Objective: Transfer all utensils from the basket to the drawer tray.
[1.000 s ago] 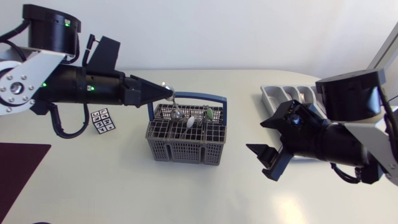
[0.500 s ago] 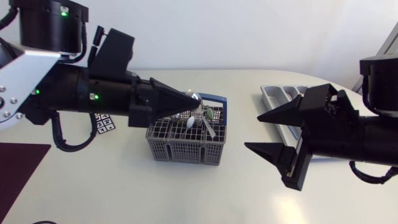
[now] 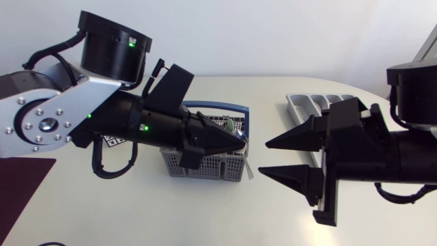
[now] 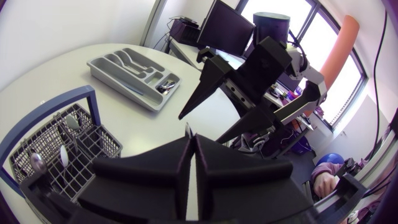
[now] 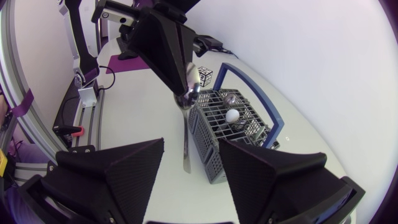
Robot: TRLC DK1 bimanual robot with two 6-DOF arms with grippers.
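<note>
My left gripper (image 3: 239, 145) is shut on the bowl end of a metal spoon (image 5: 186, 118), above the right end of the grey wire basket (image 3: 205, 167) with its blue handle. The spoon's handle (image 3: 250, 168) hangs down. My right gripper (image 3: 263, 158) stands open and faces the left one. In the right wrist view the spoon handle hangs between its fingertips (image 5: 158, 149) without touching them. More utensils stand in the basket (image 5: 231, 121), one with a white tip. The grey drawer tray (image 3: 311, 102) lies at the back right, partly hidden behind my right arm, with cutlery in it (image 4: 134, 71).
A small cube of black-and-white markers (image 3: 109, 142) lies left of the basket, mostly under my left arm. A dark maroon mat (image 3: 20, 181) covers the table's front left corner. My two arms span the middle of the table.
My left gripper carried the spoon right. My right gripper came left to meet it and its fingers drew closer together.
</note>
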